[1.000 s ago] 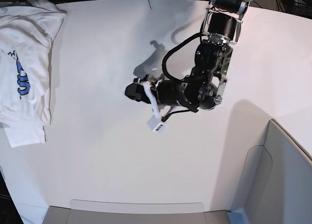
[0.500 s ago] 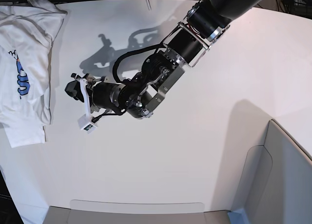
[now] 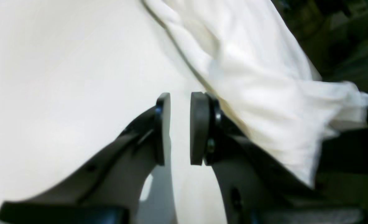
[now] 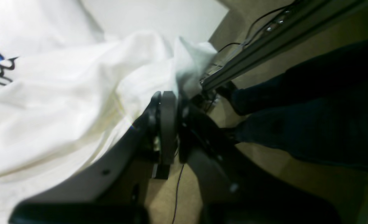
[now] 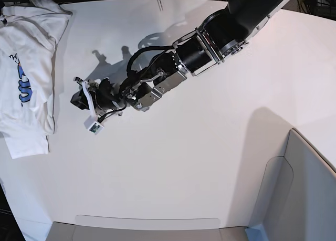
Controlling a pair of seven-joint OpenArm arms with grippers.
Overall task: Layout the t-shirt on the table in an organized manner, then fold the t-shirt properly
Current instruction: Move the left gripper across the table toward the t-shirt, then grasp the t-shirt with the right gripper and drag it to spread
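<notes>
The left arm [image 5: 210, 39] reaches from the far right across to the left, stretched low and nearly level. Its left gripper [image 3: 180, 130] points outward with the two pads [image 3: 199, 127] parallel and a narrow gap between them, nothing in it. The right gripper [image 4: 173, 130] has its pads pressed together, nothing between them.

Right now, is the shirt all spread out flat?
No. The t-shirt lies bunched and folded over itself at the table's edge.
</notes>
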